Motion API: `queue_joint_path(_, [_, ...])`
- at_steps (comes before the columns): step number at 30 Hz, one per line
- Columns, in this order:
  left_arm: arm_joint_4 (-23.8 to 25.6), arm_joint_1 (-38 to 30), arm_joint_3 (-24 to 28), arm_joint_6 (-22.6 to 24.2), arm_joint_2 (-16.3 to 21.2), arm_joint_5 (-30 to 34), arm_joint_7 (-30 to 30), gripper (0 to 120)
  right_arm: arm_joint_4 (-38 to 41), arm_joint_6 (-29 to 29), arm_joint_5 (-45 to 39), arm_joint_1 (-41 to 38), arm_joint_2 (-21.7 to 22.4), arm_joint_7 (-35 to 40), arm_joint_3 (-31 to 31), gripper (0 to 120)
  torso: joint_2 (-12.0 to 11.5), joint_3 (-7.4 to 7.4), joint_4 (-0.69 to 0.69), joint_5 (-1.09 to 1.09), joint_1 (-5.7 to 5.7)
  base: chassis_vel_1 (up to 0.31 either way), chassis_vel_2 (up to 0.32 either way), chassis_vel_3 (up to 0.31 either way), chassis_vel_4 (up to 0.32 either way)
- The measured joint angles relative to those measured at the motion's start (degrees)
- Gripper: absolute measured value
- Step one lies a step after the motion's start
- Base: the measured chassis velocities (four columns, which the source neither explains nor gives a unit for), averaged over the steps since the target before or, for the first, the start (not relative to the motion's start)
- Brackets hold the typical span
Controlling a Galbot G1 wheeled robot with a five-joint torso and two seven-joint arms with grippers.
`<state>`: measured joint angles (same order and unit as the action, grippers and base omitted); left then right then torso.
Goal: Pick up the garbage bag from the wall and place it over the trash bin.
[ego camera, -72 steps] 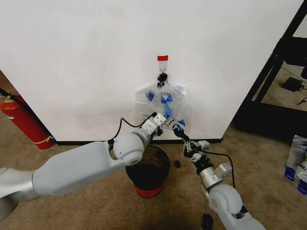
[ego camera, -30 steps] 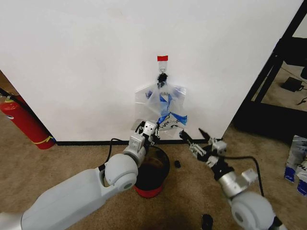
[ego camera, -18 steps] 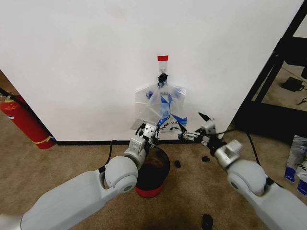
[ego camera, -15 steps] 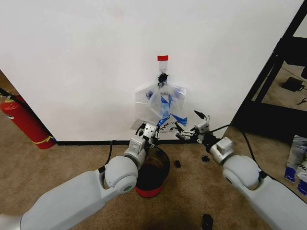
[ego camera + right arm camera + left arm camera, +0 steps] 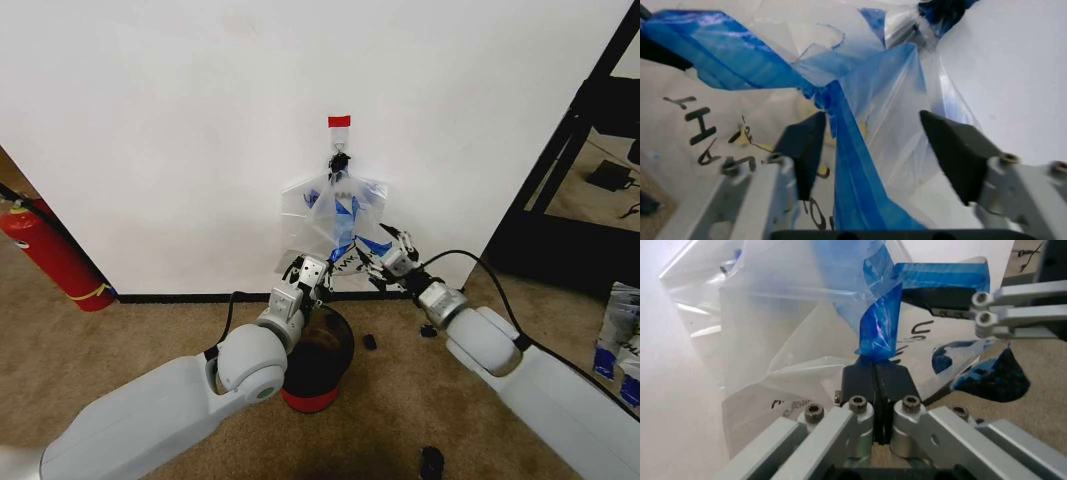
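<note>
The garbage bag hangs from a black hook on the white wall, below a red tape strip. My left gripper is at the bag's lower left edge, directly above the trash bin, a black bin with a red base. In the left wrist view the left gripper is shut on a blue tape strip of the bag. My right gripper is at the bag's lower right. In the right wrist view the right gripper stands open with a blue-taped fold of the bag between its fingers.
A red fire extinguisher leans at the wall on the left. A black shelf frame stands at the right, with packets on the carpet below it. Small black bits lie on the carpet near the bin.
My right arm has moved up a little at the bag's lower right corner. The left gripper has stayed at about the same height, holding the bag's lower edge.
</note>
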<state>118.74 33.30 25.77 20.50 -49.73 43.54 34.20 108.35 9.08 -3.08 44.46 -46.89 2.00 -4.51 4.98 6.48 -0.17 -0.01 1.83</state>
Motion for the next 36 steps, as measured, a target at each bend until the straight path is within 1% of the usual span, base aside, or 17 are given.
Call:
queue_joint_path(1, [0.04,0.0,-0.02,0.03,0.06,0.05,0.0,0,-0.17,1.34,0.46,-0.96,-0.05,0.0,-0.77,47,0.0,0.0,-0.01,0.0,0.0,0.0,0.0,0.0,0.0])
queue_joint_path(5, [0.14,-0.08,-0.01,0.07,0.18,0.13,0.0,0,-0.21,2.93,1.58,-1.27,0.21,0.11,-1.08,32,0.0,0.0,-0.01,0.0,0.0,0.0,0.0,0.0,0.0])
queue_joint_path(6, [0.14,-0.08,-0.01,0.07,0.18,0.13,0.0,0,-0.21,2.93,1.58,-1.27,0.21,0.11,-1.08,32,0.0,0.0,-0.01,0.0,0.0,0.0,0.0,0.0,0.0])
queue_joint_path(9, [0.11,-0.27,0.1,0.08,0.12,0.14,0.0,0,0.41,3.36,1.92,0.04,0.81,0.28,-0.36,18,0.0,0.0,-0.01,0.01,0.0,0.0,0.0,0.0,0.0])
queue_joint_path(12, [0.01,-0.31,0.13,0.07,0.01,0.14,0.0,0,1.13,3.44,1.96,1.91,1.03,0.5,1.29,5,0.0,0.0,-0.01,0.0,0.0,0.0,0.0,0.0,0.0])
queue_joint_path(14, [-0.01,-0.3,0.13,0.08,-0.01,0.14,0.0,0,1.27,3.44,1.89,2.44,1.03,0.63,1.79,4,0.0,0.0,-0.01,0.01,0.0,0.0,0.0,0.0,0.0])
queue_joint_path(15, [-0.06,-0.28,0.12,0.06,-0.02,0.14,0.02,0,1.61,3.28,1.15,4.01,0.68,1.19,3.39,0,0.0,0.0,-0.01,-0.01,0.0,0.0,0.0,0.0,0.0])
queue_joint_path(16, [-0.06,-0.26,0.12,0.06,-0.01,0.14,0.02,0,1.66,3.24,0.95,4.27,0.58,1.3,3.65,0,0.0,0.0,-0.02,0.0,0.0,0.0,0.0,0.0,0.0])
queue_joint_path(17, [-0.07,-0.07,0.09,0.0,-0.02,0.14,0.02,0,2.29,2.65,-2.45,6.51,-0.84,2.72,6.02,0,0.0,0.0,-0.03,0.01,0.0,0.0,0.0,0.0,0.0])
queue_joint_path(20, [-0.26,0.13,0.02,-0.2,-0.06,0.03,0.02,0,3.5,0.8,-10.63,9.71,-3.61,5.78,9.27,0,0.0,0.0,0.0,0.01,0.0,0.0,0.0,0.0,0.0])
queue_joint_path(21, [-0.26,0.13,0.02,-0.2,-0.06,0.03,0.02,0,3.5,0.8,-10.63,9.71,-3.61,5.78,9.27,0,0.0,0.0,0.0,0.01,0.0,0.0,0.0,0.0,0.0])
queue_joint_path(24, [-0.78,0.14,-0.07,-0.52,-0.25,-0.2,0.01,0,4.92,-2.3,-18.83,12.57,-6.53,7.94,12.34,0,0.0,-0.01,-0.01,0.01,0.0,0.0,0.0,0.0,0.0])
queue_joint_path(27, [-0.9,0.14,-0.22,-0.68,-0.27,-0.35,-0.02,1,6.59,-4.62,-25.32,14.35,-7.88,9.2,14.07,0,0.0,-0.01,-0.01,-0.01,0.0,0.0,0.0,0.0,0.0])
queue_joint_path(28, [-0.9,0.14,-0.22,-0.68,-0.27,-0.35,-0.02,1,6.59,-4.62,-25.32,14.35,-7.88,9.2,14.07,0,0.0,-0.01,-0.01,-0.01,0.0,0.0,0.0,0.0,0.0])
queue_joint_path(32, [-0.77,0.76,-0.6,-1.3,0.06,-0.99,-0.24,11,7.7,-6.06,-28.39,15.5,-8.59,9.9,14.94,0,0.0,-0.01,-0.01,-0.01,0.0,0.0,0.0,0.0,0.0])
queue_joint_path(35, [-0.12,2.17,-1.92,-2.01,0.25,-1.26,-0.48,0,8.86,-6.52,-29.46,16.85,-9.48,10.12,15.71,0,0.0,0.0,-0.01,0.0,0.0,0.0,0.0,0.0,0.0])
queue_joint_path(36, [-0.12,2.17,-1.92,-2.01,0.25,-1.26,-0.48,0,8.86,-6.52,-29.46,16.85,-9.48,10.12,15.71,0,0.0,0.0,-0.01,0.0,0.0,0.0,0.0,0.0,0.0])
